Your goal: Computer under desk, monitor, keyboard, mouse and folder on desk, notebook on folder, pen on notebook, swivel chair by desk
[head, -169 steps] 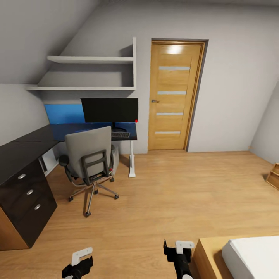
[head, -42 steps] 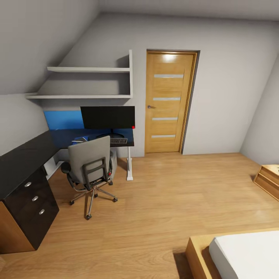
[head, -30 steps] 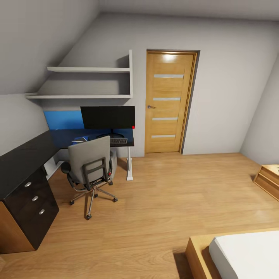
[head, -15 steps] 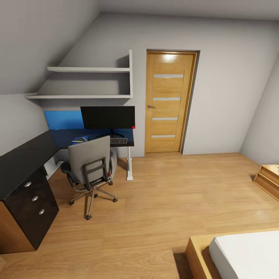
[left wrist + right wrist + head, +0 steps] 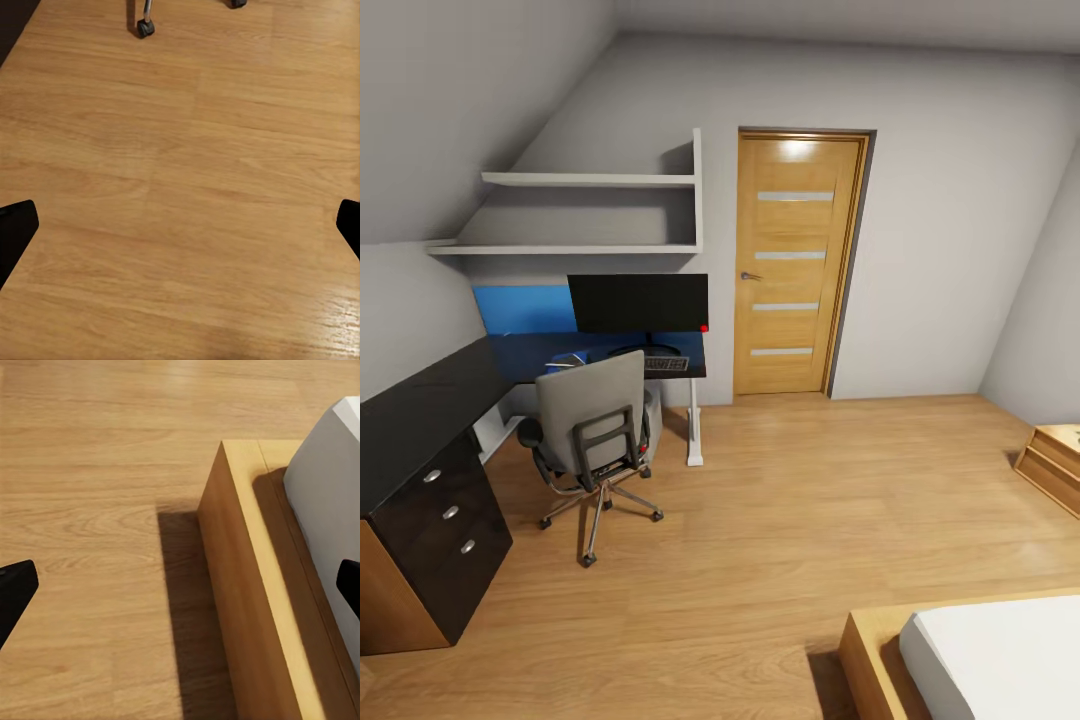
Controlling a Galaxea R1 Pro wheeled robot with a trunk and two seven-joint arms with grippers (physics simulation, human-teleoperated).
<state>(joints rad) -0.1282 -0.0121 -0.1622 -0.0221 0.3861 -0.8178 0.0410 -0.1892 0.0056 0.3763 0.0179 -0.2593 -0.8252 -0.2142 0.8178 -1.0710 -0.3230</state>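
Your two grippers, both hanging with fingers spread wide.

Your left gripper (image 5: pixel 180 225) points down over the wooden floor (image 5: pixel 187 150), its two black fingertips (image 5: pixel 15 232) set far apart with nothing between them. Your right gripper (image 5: pixel 180 585) hangs the same way, fingertips (image 5: pixel 15 589) wide, holding nothing, above that floor just beside the bed frame (image 5: pixel 255 585).

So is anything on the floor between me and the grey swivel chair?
Nothing visible: bare wood floor runs up to the grey padded swivel chair, which stands in front of the glossy black-topped desk. The wooden bed frame sits off to the right, clear of that path.
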